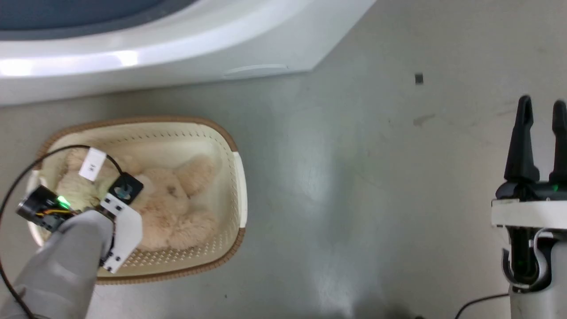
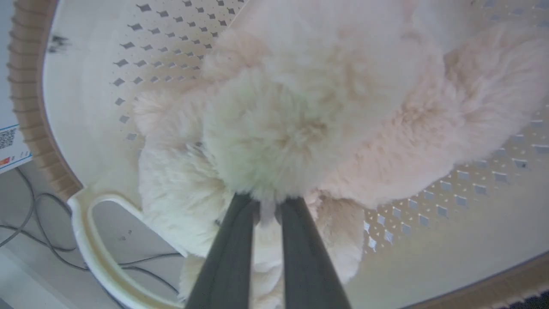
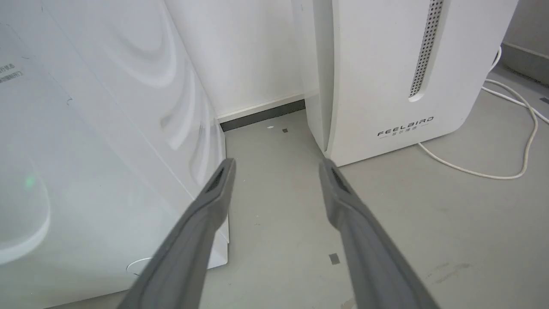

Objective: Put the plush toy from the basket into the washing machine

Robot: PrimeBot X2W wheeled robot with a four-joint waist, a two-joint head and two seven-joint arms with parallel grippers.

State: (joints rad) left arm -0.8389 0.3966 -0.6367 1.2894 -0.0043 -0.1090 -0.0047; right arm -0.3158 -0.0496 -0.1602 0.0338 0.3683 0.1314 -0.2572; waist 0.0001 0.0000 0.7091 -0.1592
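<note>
Hanging over the left end of the basket (image 1: 230, 146), the left gripper (image 2: 268, 201) shows its two dark fingers nearly together with a tuft of long fur pinched between them, so it looks clamped on the plush toy (image 2: 326, 111). The toy lies inside the basket, stretched along its bottom with its limbs against the perforated wall. The grip sits on a rounded, bulging part of the toy near the basket's left end; whether that is the head or a limb cannot be told. A narrow pinch suits so soft a body, though a hold on fur alone may slip once the toy's weight hangs from it.

The washing machine (image 1: 133, 53) stands just beyond the basket's far side, which probably explains where the basket is set: the carry will be short. The right gripper (image 1: 540, 133) waits well to the right of the basket, fingers apart and holding nothing. This leaves the way from the basket to the machine free.
</note>
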